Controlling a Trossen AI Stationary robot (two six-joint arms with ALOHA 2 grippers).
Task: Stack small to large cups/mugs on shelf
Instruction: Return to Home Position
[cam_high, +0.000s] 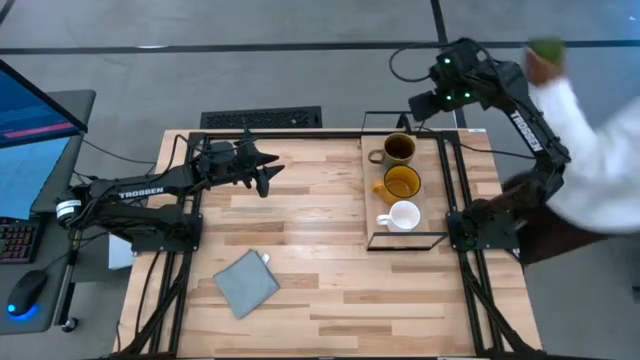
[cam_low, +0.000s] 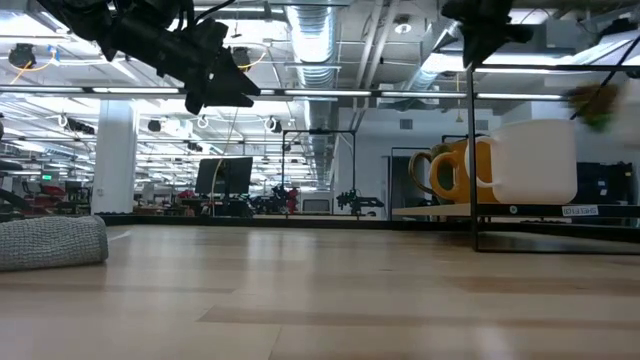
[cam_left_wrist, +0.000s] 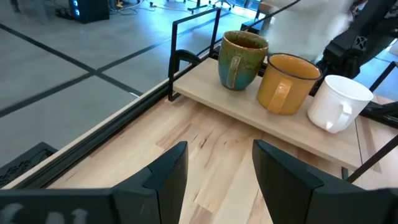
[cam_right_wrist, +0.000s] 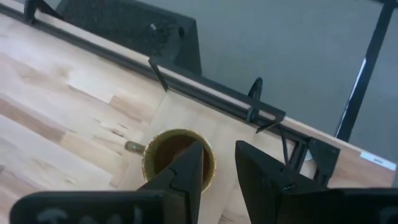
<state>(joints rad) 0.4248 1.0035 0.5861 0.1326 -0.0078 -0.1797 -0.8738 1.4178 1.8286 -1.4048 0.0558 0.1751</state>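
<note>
While white mug (cam_high: 404, 215), yellow mug (cam_high: 402, 182) and brown mug (cam_high: 398, 148) stand in a row on the shelf (cam_high: 435, 190), right gripper (cam_right_wrist: 219, 149) hangs above the brown mug, fingers slightly apart, empty; left gripper (cam_left_wrist: 219, 146) open above the table (cam_high: 300, 260)

Shelf (cam_high: 432, 190) at surface's 3 o'clock side. Three upright mugs in row on it, handles toward 9 o'clock: olive-brown mug (cam_high: 399, 149) at 12 o'clock end, amber mug (cam_high: 402, 183) in middle, small white mug (cam_high: 404, 216) at 6 o'clock end.

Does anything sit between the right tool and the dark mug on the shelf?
Nothing visible does. The right tool hangs open above the dark mug, only air between them; the yellow mug stands beside it, not in the path.
</note>
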